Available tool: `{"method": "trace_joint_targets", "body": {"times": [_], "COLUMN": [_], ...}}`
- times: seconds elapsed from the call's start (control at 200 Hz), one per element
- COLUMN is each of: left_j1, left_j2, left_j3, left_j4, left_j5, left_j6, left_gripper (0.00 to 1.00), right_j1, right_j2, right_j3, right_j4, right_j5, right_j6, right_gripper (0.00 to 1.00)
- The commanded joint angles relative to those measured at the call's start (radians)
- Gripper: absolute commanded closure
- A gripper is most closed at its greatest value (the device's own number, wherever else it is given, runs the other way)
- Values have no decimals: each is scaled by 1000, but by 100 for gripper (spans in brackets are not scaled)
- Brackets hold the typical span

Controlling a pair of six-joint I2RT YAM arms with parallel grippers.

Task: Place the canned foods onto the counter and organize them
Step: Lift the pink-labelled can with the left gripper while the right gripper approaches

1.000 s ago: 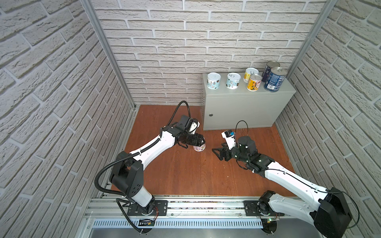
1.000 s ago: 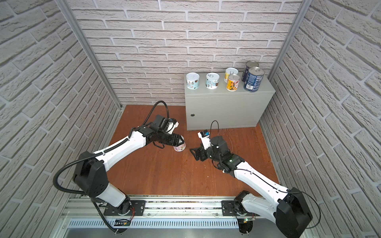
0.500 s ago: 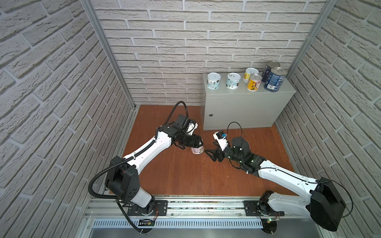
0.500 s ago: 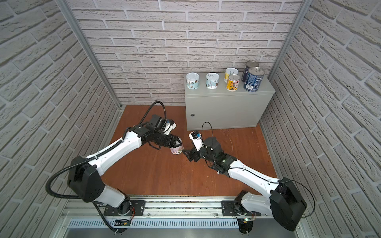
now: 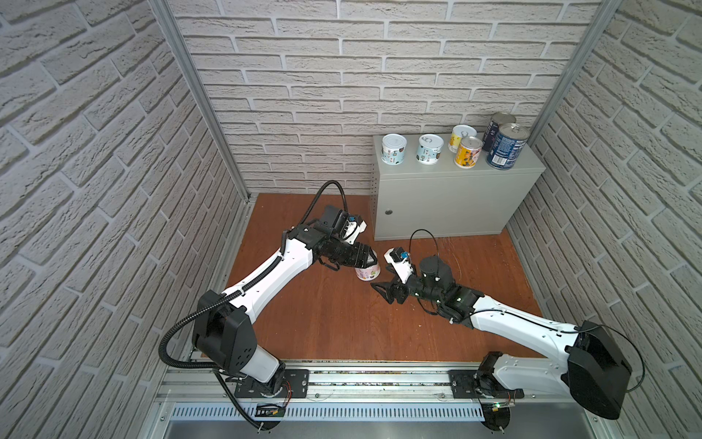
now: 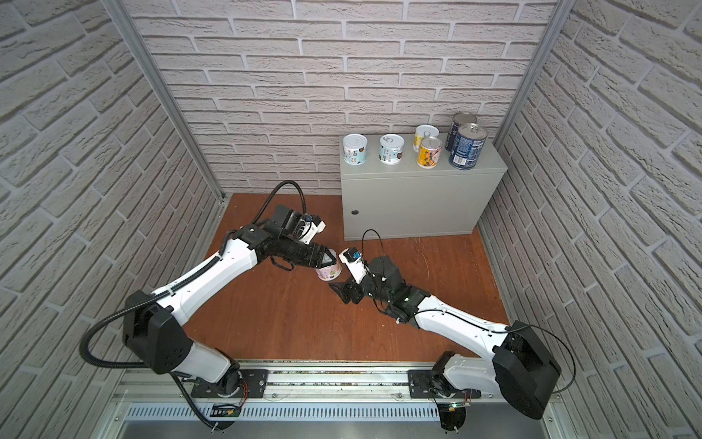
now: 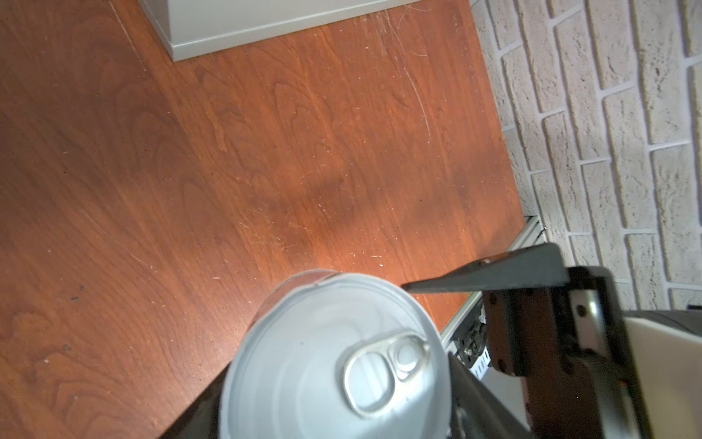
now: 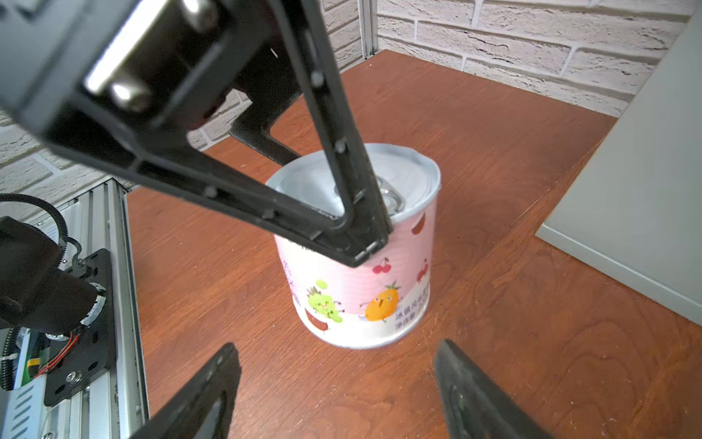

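Note:
A pink-labelled can [image 5: 368, 272] [image 6: 329, 271] with a white pull-tab lid [image 7: 334, 361] is held above the floor, slightly tilted. My left gripper [image 5: 369, 262] [image 6: 328, 262] [image 7: 334, 380] is shut on its upper rim, one finger [image 8: 342, 213] on each side. My right gripper [image 5: 383, 291] [image 6: 340, 292] [image 8: 338, 380] is open and low, a short way from the can and pointing at it. Its fingers [image 8: 205, 391] touch nothing. The grey counter [image 5: 448, 201] [image 6: 410, 201] carries two white-labelled cans [image 5: 394, 149], a yellow can [image 5: 461, 137], an orange can [image 5: 468, 152] and two dark blue cans [image 5: 507, 146].
The counter's lower corner [image 8: 645, 190] [image 7: 228, 34] stands close behind the pink can. Brick walls enclose the wooden floor [image 5: 342, 323] on three sides. A metal rail [image 5: 361, 380] runs along the front, bearing both arm bases.
My right gripper has moved left, closer to the pink can. The left gripper and the can have barely shifted.

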Motion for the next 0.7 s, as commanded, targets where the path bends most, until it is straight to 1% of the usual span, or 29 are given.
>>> {"method": "trace_joint_targets", "body": {"times": [0.0,0.33,0.695], "left_j1": [9,9,9], "left_j2": [-37,-53,-48], "left_j3": [40,-1,-37], "left_j4": [32,69,130], "left_j5": [71,126,199], "left_j6": [5,-30,-68], "left_gripper": [47,47,47], "right_j1": [7,9,9], "right_j2": [6,53,78], "right_j3": [19,46,58], "right_j4": [77,108,154], "right_j5": [12,-2,15], "right_j6": [-13,-15,-3], "right_gripper": [18,18,18]}}
